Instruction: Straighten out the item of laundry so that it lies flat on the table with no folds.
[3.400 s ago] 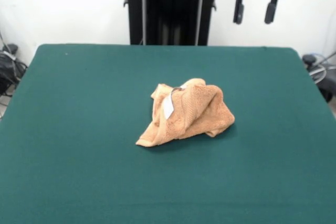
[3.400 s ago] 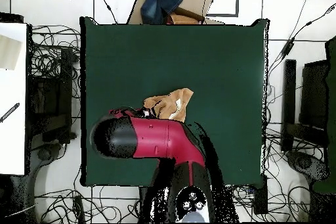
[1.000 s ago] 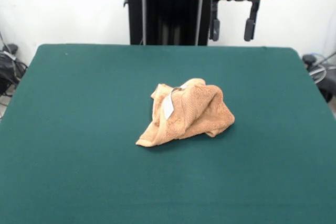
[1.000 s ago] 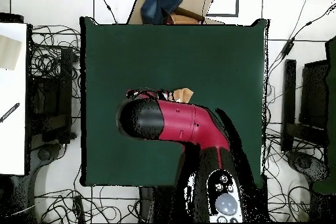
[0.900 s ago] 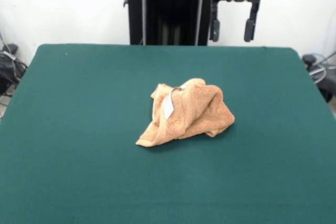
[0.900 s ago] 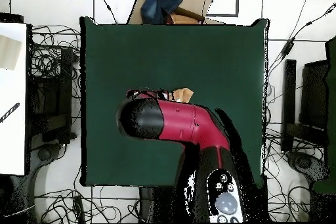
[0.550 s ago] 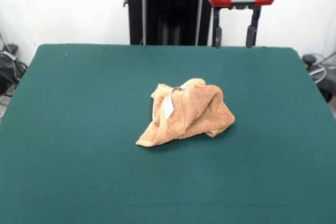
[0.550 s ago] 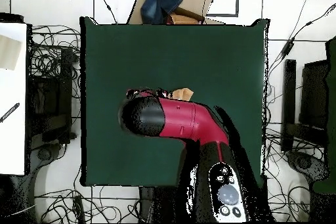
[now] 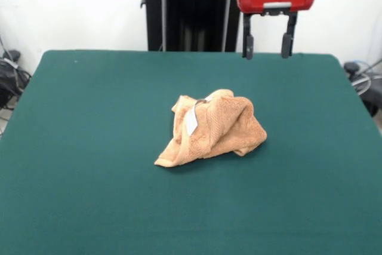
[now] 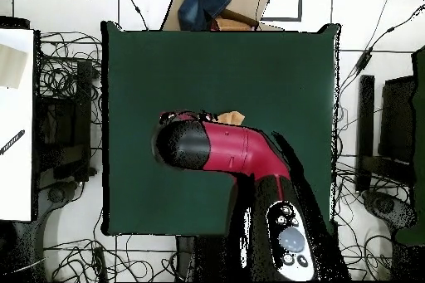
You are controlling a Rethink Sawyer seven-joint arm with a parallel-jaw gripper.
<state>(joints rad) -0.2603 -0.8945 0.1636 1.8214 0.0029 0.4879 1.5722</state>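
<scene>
One towel (image 9: 212,128) lies crumpled in a heap mid-table (image 9: 89,147), label (image 9: 191,122) showing. Behind it, well above, the gripper (image 9: 267,45) hangs with jaws wide and empty.

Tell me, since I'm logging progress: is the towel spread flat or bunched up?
Bunched up: the towel sits in a crumpled, folded heap on the table.

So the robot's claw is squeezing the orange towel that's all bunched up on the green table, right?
Not quite. The towel is bunched up on the green table, but the gripper isn't squeezing it. The front view shows it open, hanging in the air well above and behind the towel with nothing between its fingers.
</scene>
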